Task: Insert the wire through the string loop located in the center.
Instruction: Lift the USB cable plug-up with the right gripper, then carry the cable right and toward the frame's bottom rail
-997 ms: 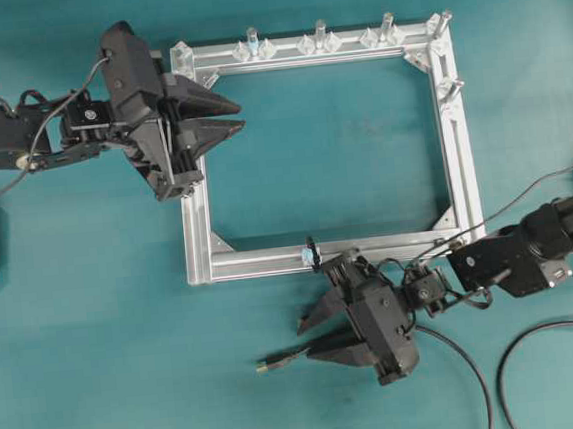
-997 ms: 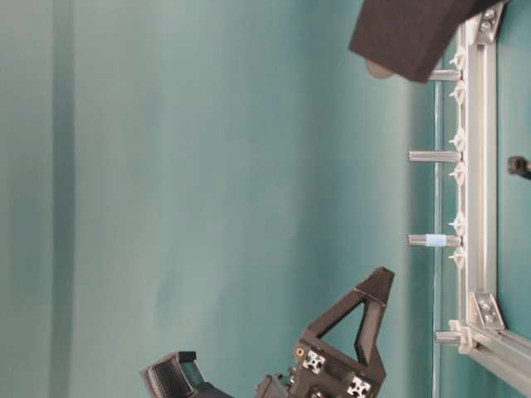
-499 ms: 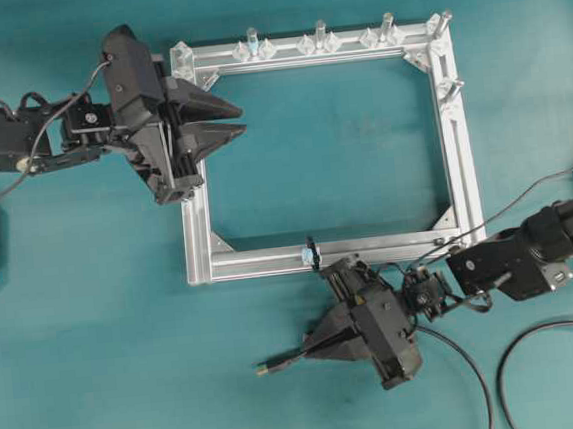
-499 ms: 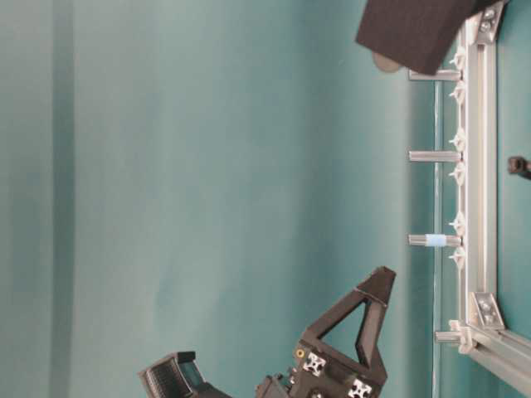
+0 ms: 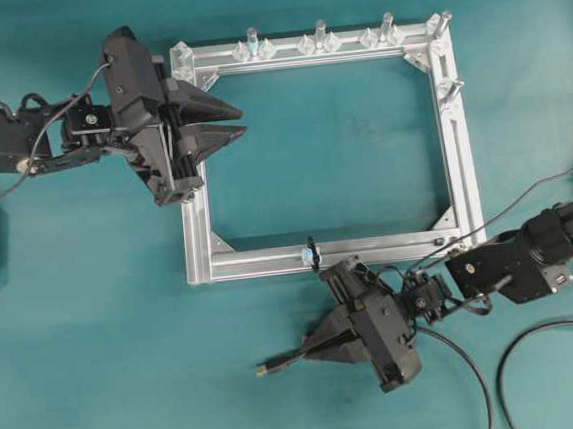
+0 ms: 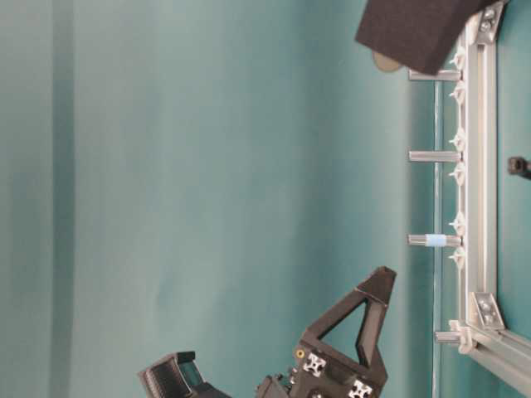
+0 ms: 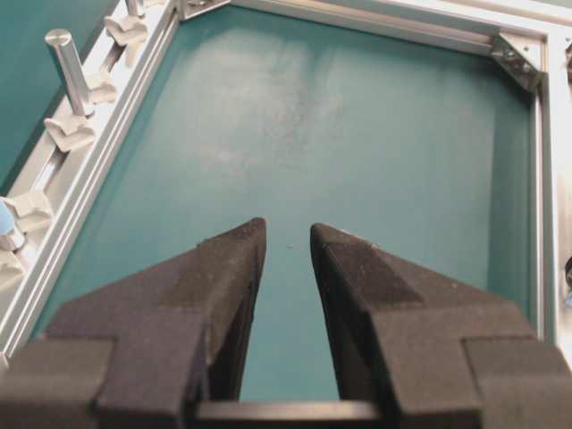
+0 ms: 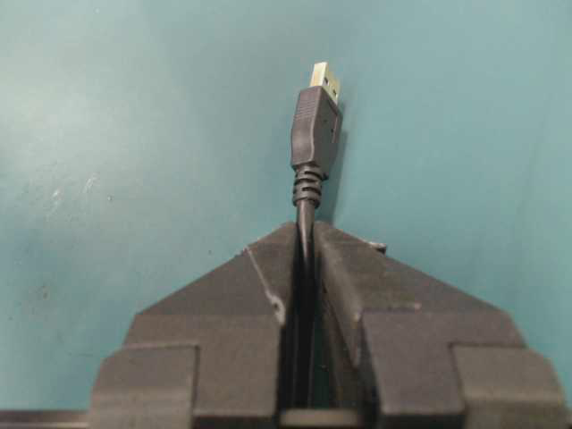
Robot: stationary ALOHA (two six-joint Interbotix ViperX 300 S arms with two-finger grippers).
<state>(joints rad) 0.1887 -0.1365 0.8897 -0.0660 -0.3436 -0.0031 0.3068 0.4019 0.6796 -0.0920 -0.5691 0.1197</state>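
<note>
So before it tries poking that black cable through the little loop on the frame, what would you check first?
1. Right gripper shut on the wire: ok.
2. Plug tip sticks out past the fingers, free to lead: ok.
3. Tip aimed at the string loop: not ok, it points away, off to the frame's near side.
4. Loop standing open enough: cannot tell, too small.
5. Left gripper clear of the loop: ok, open and empty at the far corner.
</note>
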